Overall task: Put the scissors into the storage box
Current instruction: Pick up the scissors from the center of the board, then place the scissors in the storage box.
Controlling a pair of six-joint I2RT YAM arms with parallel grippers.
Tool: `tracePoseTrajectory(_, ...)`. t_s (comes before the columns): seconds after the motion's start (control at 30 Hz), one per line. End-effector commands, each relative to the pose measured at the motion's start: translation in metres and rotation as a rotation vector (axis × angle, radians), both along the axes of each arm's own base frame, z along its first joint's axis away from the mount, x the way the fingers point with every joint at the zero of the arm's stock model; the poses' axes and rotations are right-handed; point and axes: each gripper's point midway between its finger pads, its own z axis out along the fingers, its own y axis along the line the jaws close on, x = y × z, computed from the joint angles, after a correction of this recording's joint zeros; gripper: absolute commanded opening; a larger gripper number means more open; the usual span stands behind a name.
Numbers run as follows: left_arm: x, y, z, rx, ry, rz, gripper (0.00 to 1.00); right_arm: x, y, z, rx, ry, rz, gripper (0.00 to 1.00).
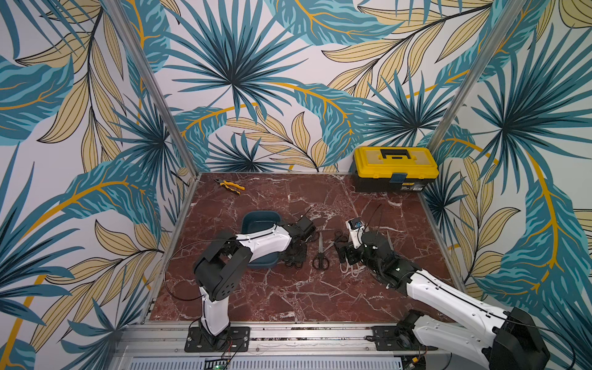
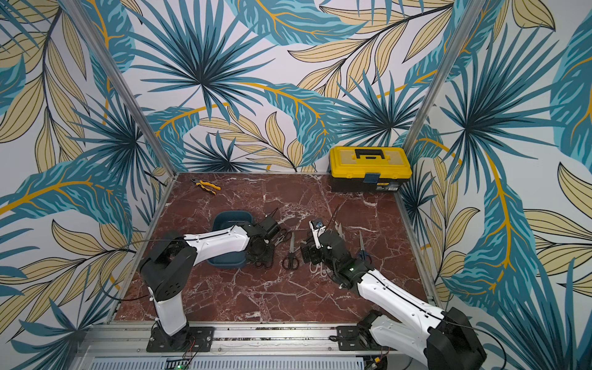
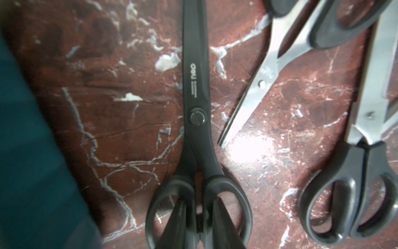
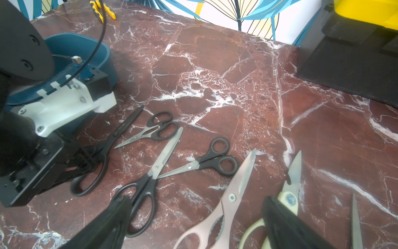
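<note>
Several scissors lie in a row on the red marble table. The teal storage box (image 1: 261, 212) stands left of them, partly under my left arm. My left gripper (image 3: 198, 220) points down beside the box, its fingers through both handle loops of the long all-black scissors (image 3: 197, 116), pinching the inner bars. That pair lies flat on the table. My right gripper (image 4: 196, 215) is open, well above the pinkish shears (image 4: 232, 198), a finger on either side. The cream shears (image 4: 288, 194) lie by its outer finger.
Between the arms lie a long silver-bladed pair (image 4: 159, 166) and two small black-handled pairs (image 4: 155, 129) (image 4: 211, 161). A yellow-lidded toolbox (image 1: 395, 166) stands back right, and yellow-handled pliers (image 1: 229, 185) lie back left. Another blade (image 4: 355, 222) lies beyond the cream shears.
</note>
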Motion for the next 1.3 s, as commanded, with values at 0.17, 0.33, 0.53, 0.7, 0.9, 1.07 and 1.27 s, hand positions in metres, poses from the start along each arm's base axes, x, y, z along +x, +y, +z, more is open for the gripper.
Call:
tracePoseTrajectory(0.17, 0.015, -0.012, 0.045, -0.045, -0.096, -0.033, 0.00, 0.005, -0.012, 0.003, 0.025, -0.015, -0.103, 0.99)
tracePoseTrajectory(0.33, 0.026, -0.005, 0.115, -0.067, -0.225, -0.037, 0.00, 0.010, -0.013, 0.006, 0.046, -0.008, -0.145, 1.00)
tracePoseTrajectory(0.53, 0.030, 0.055, 0.150, -0.055, -0.285, 0.078, 0.00, 0.012, -0.003, 0.000, 0.035, 0.032, -0.102, 1.00)
tracePoseTrajectory(0.7, 0.019, 0.125, 0.122, 0.025, -0.236, 0.174, 0.00, 0.011, 0.003, -0.007, 0.012, 0.053, -0.064, 1.00)
tracePoseTrajectory(0.9, 0.015, 0.126, 0.085, -0.004, -0.183, 0.122, 0.00, 0.012, 0.006, -0.010, 0.008, 0.061, -0.047, 1.00)
tracePoseTrajectory(1.07, 0.019, 0.127, 0.059, 0.022, -0.160, 0.129, 0.00, 0.011, 0.007, -0.011, 0.015, 0.068, -0.047, 1.00)
tracePoseTrajectory(1.27, 0.031, 0.123, 0.039, 0.048, -0.142, 0.112, 0.02, 0.010, 0.006, -0.015, 0.012, 0.077, -0.050, 1.00)
